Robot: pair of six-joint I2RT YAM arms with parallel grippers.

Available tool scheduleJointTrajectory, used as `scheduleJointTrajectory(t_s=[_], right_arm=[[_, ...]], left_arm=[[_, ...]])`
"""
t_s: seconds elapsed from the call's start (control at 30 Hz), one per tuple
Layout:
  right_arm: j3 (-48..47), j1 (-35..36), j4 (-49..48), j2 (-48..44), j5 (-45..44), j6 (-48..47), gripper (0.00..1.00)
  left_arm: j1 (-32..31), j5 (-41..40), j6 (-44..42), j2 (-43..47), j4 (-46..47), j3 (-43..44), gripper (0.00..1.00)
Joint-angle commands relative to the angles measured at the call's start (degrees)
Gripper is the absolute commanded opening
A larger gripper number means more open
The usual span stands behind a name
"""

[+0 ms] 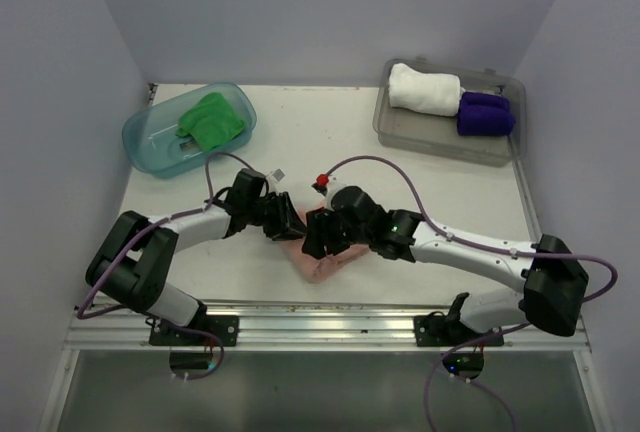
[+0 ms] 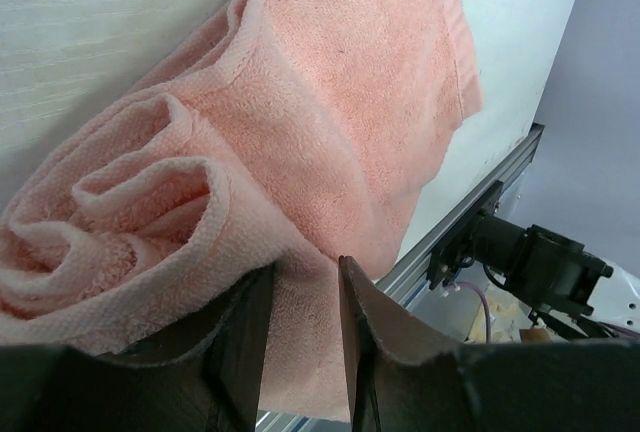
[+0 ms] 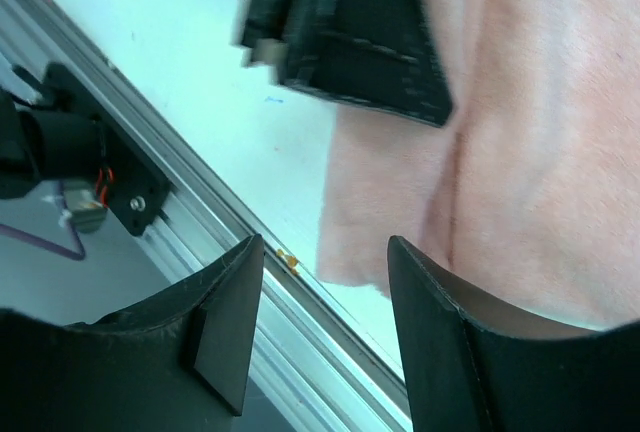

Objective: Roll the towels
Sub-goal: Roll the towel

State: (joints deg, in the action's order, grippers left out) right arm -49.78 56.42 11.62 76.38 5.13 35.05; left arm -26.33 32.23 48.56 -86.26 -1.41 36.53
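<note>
A salmon pink towel [image 1: 326,263] lies near the table's front edge, one end curled into a loose roll [image 2: 150,202]. My left gripper [image 1: 284,222] is part open around a fold of this towel [image 2: 330,102], and the cloth fills the gap between its fingers [image 2: 305,274]. My right gripper [image 1: 318,242] hovers open over the towel's near corner [image 3: 540,152] with nothing between its fingers [image 3: 325,252]. The left gripper's dark body [image 3: 350,42] shows in the right wrist view. A green towel [image 1: 212,120] sits bunched in the teal tub [image 1: 150,148]. White [image 1: 424,89] and dark purple [image 1: 485,112] rolled towels lie in the clear grey tray [image 1: 445,148].
The aluminium rail [image 3: 200,202] along the table's front edge runs just below the pink towel. The tub stands at the back left and the tray at the back right. Walls close in both sides and the back.
</note>
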Motion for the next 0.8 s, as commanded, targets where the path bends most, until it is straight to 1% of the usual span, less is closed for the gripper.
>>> scheduleJointTrajectory(t_s=[0.0, 0.17, 0.37, 0.5, 0.63, 0.77], right_arm=[[-6.9, 6.57, 9.21, 2.88, -10.83, -8.49, 0.56], [-11.48, 8.61, 6.58, 9.39, -6.46, -10.44, 0.56], [-13.5, 8.7, 5.79, 16.07, -6.0, -11.41, 0.57], [-13.24, 8.79, 7.8, 19.5, -11.87, -10.27, 0.57], [-10.08, 8.88, 8.16, 20.39, -18.02, -9.3, 0.59], [-9.02, 10.02, 9.65, 20.39, -24.27, -9.12, 0.61]], left_arm=[[-0.57, -3.93, -1.53, -3.56, -3.87, -2.78, 0.38], [-0.48, -3.75, -1.01, -3.48, -3.07, -3.57, 0.38], [-0.57, -4.01, -1.27, -2.95, -3.77, -3.4, 0.38], [-0.57, -4.37, -1.27, -2.86, -4.21, -3.31, 0.38], [-0.48, -4.45, -1.27, -2.78, -4.3, -2.96, 0.38], [-0.48, -4.89, -1.62, -2.69, -5.44, -2.26, 0.38]])
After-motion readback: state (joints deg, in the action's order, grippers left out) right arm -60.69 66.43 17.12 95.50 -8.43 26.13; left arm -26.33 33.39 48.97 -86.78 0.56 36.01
